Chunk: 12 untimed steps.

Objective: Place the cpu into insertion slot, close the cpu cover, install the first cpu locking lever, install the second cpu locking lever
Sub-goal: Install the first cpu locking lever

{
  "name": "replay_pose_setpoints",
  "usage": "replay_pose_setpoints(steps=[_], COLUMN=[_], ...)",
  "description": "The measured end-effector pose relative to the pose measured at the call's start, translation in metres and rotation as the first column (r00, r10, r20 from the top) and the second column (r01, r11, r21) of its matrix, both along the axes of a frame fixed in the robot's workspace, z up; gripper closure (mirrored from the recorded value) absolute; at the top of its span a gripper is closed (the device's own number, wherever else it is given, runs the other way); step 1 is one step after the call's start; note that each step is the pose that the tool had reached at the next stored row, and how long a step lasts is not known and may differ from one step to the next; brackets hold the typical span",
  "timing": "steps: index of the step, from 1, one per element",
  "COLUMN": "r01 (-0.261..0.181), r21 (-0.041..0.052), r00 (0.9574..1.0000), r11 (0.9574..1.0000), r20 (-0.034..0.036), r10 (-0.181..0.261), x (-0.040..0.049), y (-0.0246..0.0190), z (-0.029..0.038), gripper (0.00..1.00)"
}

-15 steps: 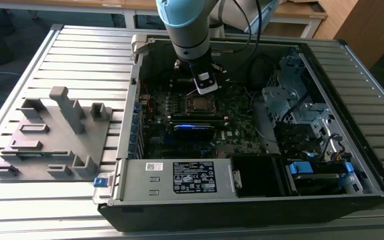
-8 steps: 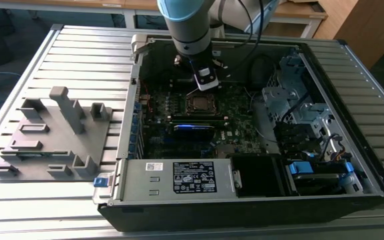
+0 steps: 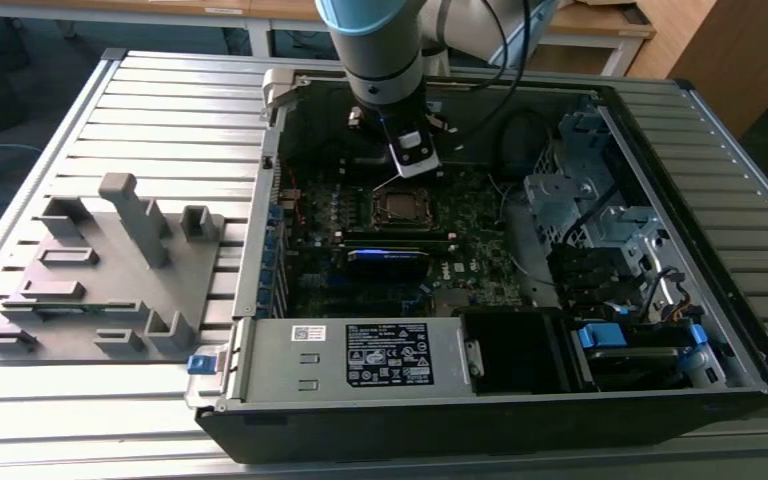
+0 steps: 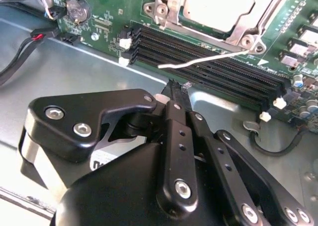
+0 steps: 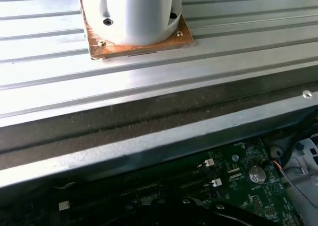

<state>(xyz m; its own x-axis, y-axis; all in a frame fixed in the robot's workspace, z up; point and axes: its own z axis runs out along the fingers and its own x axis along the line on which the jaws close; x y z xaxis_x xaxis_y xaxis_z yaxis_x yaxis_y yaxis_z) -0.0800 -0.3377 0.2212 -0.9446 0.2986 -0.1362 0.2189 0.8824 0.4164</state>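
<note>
In the second wrist view the cpu [image 4: 213, 5] lies with its pale grey face up in the insertion slot [image 3: 398, 207] on the green motherboard. The silver cpu cover [image 4: 237, 33] lies flat around it. One thin wire locking lever [image 4: 198, 61] stands free, angled out over the black memory slots [image 4: 208, 69]. My gripper [image 4: 174, 87] hangs just off the board's edge near that lever's tip, its black fingers [image 4: 179, 131] pressed together with nothing between them. In the exterior view the gripper [image 3: 416, 166] hovers just behind the socket.
A grey power supply box [image 3: 357, 352] fills the case front, and a drive cage [image 3: 598, 200] with cables stands at the exterior view's right. A grey fixture [image 3: 104, 270] sits on the slatted table. A coin battery [image 4: 77, 8] and loose wires [image 4: 30, 37] lie near the board's corner.
</note>
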Motion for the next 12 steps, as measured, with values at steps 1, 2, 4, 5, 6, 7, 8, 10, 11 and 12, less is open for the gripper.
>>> replay_pose_setpoints(steps=[1, 2, 4, 5, 6, 7, 8, 10, 11, 12], r01=[0.0, 0.0, 0.0, 0.0, 0.001, 0.001, 0.002, 0.002, 0.003, 0.003], r21=[-0.0001, 0.0, 0.0, -0.0001, -0.0001, -0.0001, -0.0001, -0.0001, -0.0001, -0.0001], r00=[1.0, 1.0, 1.0, 1.0, 1.0, 1.0, 1.0, 1.0, 1.0, 1.0], r11=[1.0, 1.0, 1.0, 1.0, 1.0, 1.0, 1.0, 1.0, 1.0, 1.0], r20=[0.0004, 0.0008, 0.0011, 0.0011, 0.0012, 0.0013, 0.0013, 0.0015, 0.0016, 0.0016], r10=[0.0, 0.0, 0.0, 0.0, -0.001, -0.001, -0.002, -0.002, -0.003, -0.003], x=[0.0, 0.0, 0.0, 0.0, 0.0, 0.0, -0.0001, -0.0001, -0.0001, -0.0001], y=[-0.0009, -0.0019, -0.0041, -0.0053, -0.0064, -0.0076, -0.0085, -0.01, -0.0107, -0.0114], z=[0.0001, 0.0001, 0.0001, 0.0001, 0.0001, 0.0001, 0.0001, 0.0001, 0.0001, 0.0001], gripper=[0.9, 0.9, 0.9, 0.9, 0.9, 0.9, 0.9, 0.9, 0.9, 0.9])
